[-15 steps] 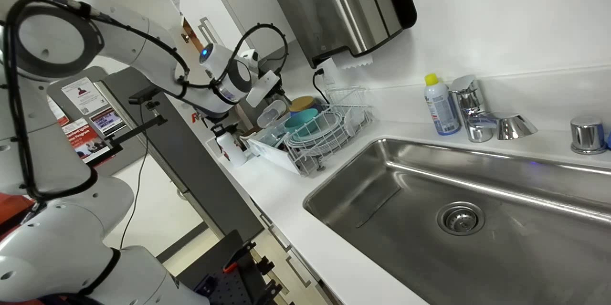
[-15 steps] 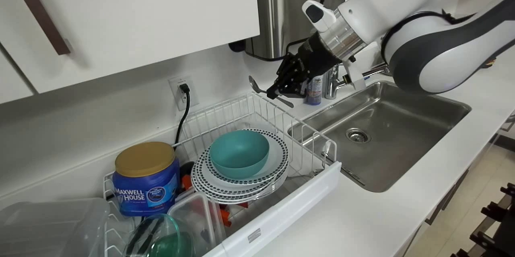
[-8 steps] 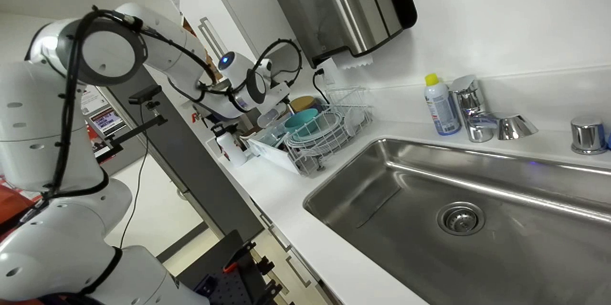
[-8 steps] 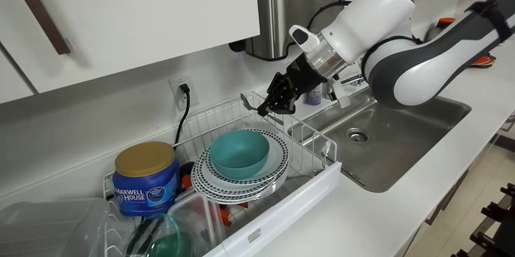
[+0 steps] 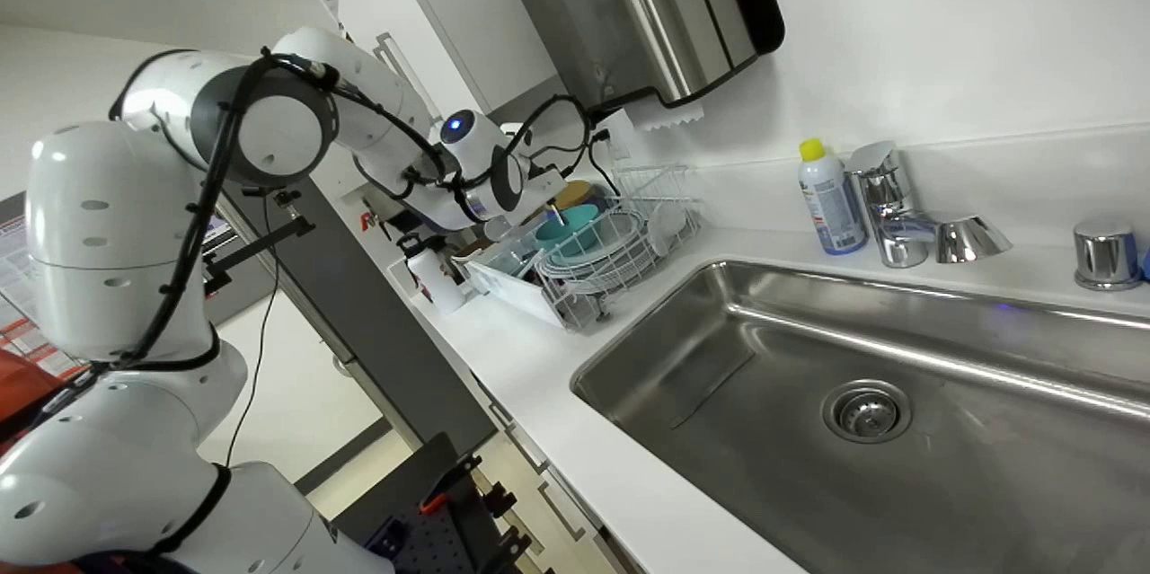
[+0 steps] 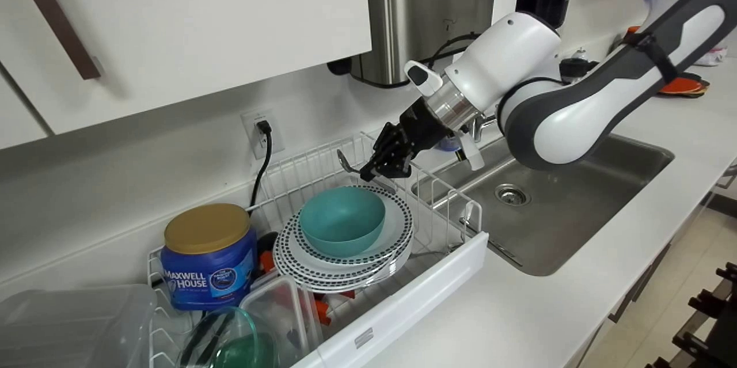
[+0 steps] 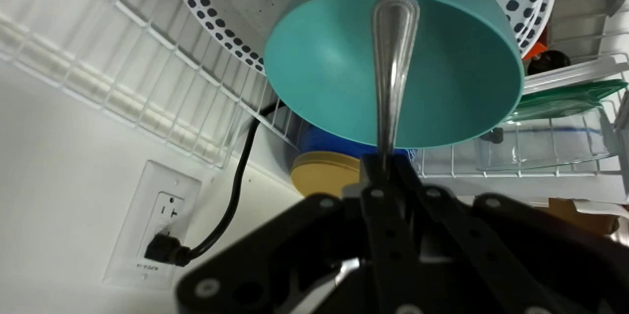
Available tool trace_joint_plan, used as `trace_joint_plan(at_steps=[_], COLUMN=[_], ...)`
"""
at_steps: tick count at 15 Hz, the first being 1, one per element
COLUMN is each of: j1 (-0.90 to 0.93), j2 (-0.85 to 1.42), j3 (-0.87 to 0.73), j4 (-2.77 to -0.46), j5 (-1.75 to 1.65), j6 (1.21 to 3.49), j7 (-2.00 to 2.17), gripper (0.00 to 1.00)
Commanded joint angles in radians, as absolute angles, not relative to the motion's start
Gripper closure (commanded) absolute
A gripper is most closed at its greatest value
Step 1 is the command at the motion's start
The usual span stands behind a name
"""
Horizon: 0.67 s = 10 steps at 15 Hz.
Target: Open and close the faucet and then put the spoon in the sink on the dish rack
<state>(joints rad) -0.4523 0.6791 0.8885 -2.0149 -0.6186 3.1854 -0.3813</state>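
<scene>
My gripper (image 6: pixel 368 173) is shut on the spoon (image 6: pixel 384 185), gripping it part-way along. In the wrist view the metal handle (image 7: pixel 393 43) stretches away from the fingertips across the teal bowl. An exterior view shows the spoon's head (image 6: pixel 344 160) on the wall side, up in the air over the dish rack (image 6: pixel 426 293), just behind the bowl and plates. Whether the handle touches the plates I cannot tell. The chrome faucet (image 5: pixel 898 228) stands behind the steel sink (image 5: pixel 791 502), and no water shows under its spout.
Inside the rack are a teal bowl (image 6: pixel 342 221) on patterned plates (image 6: pixel 397 244), a blue coffee tub (image 6: pixel 210 276) and clear containers (image 6: pixel 276 310). A thin utensil (image 5: pixel 714 390) lies in the sink. A spray can (image 5: pixel 831 197) stands by the faucet. A wall cabinet (image 6: pixel 190 16) hangs above.
The arm has carried the spoon down and toward the bowl, from above the rack's sink-side end to low over the back of the plates. The gripper has stayed shut.
</scene>
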Motion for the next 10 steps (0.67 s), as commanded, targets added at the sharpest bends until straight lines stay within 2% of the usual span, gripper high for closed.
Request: trace_joint_plan(at_steps=[1, 10], j1=[-0.429, -0.347], j2=[0.768, 0.856], j3=[0.897, 0.889], j4=[-1.942, -1.837], j5=[-0.636, -0.621], j6=[3.214, 3.132], j7=[-0.429, -0.468], gripper=[0.98, 0.98])
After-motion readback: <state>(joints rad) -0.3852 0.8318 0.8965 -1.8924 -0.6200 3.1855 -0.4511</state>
